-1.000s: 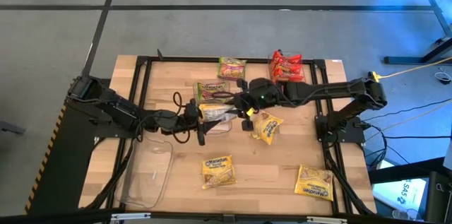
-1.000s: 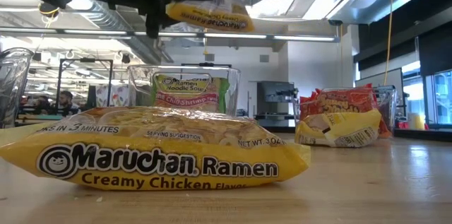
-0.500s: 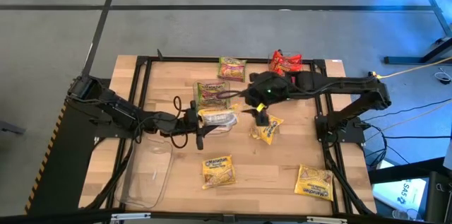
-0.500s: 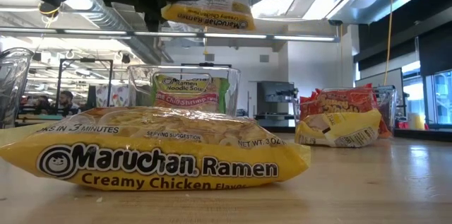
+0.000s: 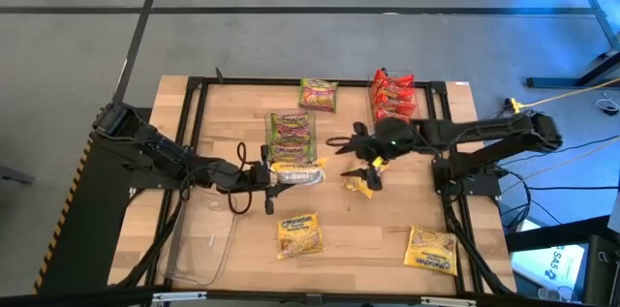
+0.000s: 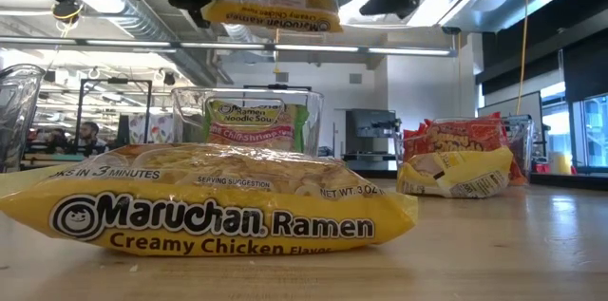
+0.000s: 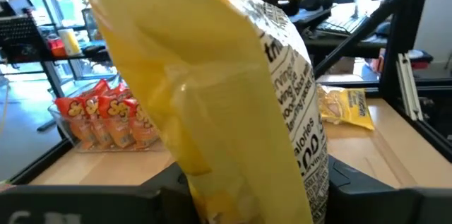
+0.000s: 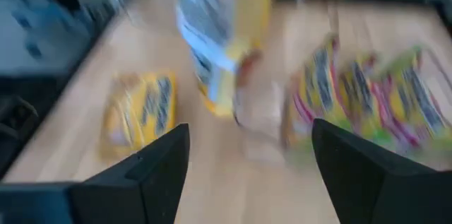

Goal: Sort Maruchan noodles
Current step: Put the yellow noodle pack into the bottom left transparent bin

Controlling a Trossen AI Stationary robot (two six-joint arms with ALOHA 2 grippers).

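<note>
We hold one yellow crinkly plastic ramen packet (image 5: 296, 173) aloft in the left gripper (image 5: 271, 177), above the middle of the wooden table (image 5: 223, 113).

We count four yellow packets: the held one, one (image 5: 299, 232) flat near the front edge reading "Creamy Chicken", one (image 5: 432, 249) at the front right, and one (image 5: 361, 184) crumpled under the right gripper (image 5: 366, 159). Green packets (image 5: 292, 132) lie in a clear plastic bin (image 6: 249, 121), with another green one (image 5: 318, 95) behind; we cannot count those in the bin. Red packets (image 5: 392, 95) are stacked at the back right, number unclear. The right gripper's jaws stand wide and empty, just beside the held packet. The held packet shows black printed text on its back.
</note>
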